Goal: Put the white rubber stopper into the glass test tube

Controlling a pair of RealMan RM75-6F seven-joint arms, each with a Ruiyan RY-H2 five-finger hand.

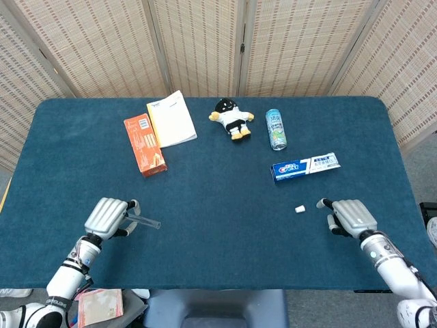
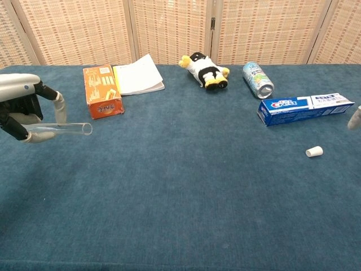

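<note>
My left hand (image 1: 108,217) (image 2: 25,110) holds the clear glass test tube (image 1: 145,221) (image 2: 62,129) level above the front left of the table, its open mouth pointing right. The small white rubber stopper (image 1: 299,209) (image 2: 314,151) lies on the blue cloth at the right, below the toothpaste box. My right hand (image 1: 349,215) hovers just right of the stopper, fingers apart and holding nothing, thumb tip a short way from it. In the chest view only a fingertip (image 2: 354,118) of that hand shows at the right edge.
A blue toothpaste box (image 1: 305,167) lies behind the stopper. Further back are a drink can (image 1: 275,129), a plush toy (image 1: 231,118), a white booklet (image 1: 171,119) and an orange box (image 1: 144,144). The table (image 1: 218,225) has a blue cloth; woven screens stand behind.
</note>
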